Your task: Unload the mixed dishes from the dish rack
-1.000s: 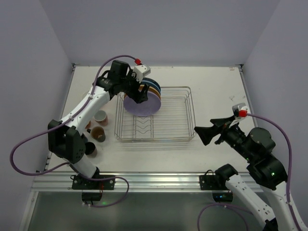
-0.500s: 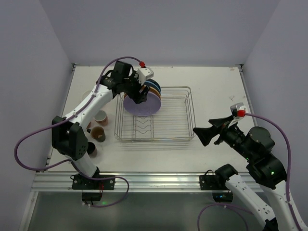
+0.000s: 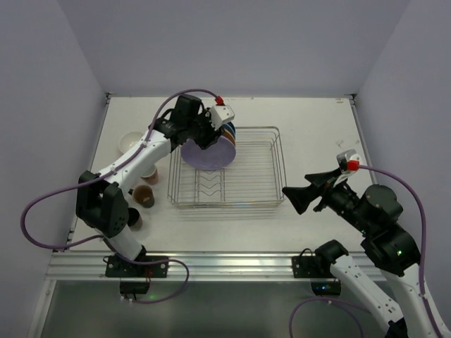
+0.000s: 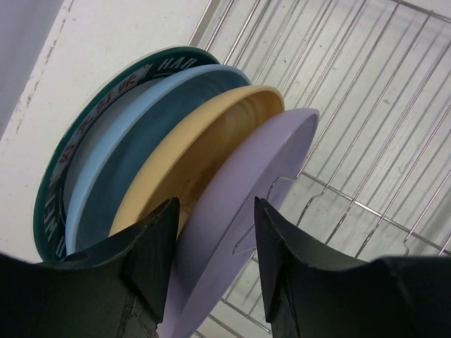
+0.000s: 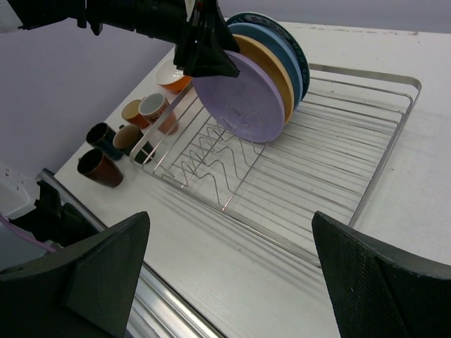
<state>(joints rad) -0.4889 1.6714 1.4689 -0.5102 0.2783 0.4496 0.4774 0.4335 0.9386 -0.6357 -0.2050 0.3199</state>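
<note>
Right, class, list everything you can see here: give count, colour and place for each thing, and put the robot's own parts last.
table: one, white, under everything.
dish rack: one, silver wire, middle of the table.
lavender plate: one, on edge at the rack's far left end, front of the row.
yellow plate: one, directly behind the lavender.
blue plate: one, behind the yellow.
patterned plate: one, dark green lettered rim, last in the row.
bowl: one, orange outside and white inside, on the table left of the rack.
cups: five, including orange, pink and black, clustered left of the rack.
left gripper: black, fingers either side of the lavender plate; grip unclear.
right gripper: black, open, empty, right of the rack.
</note>
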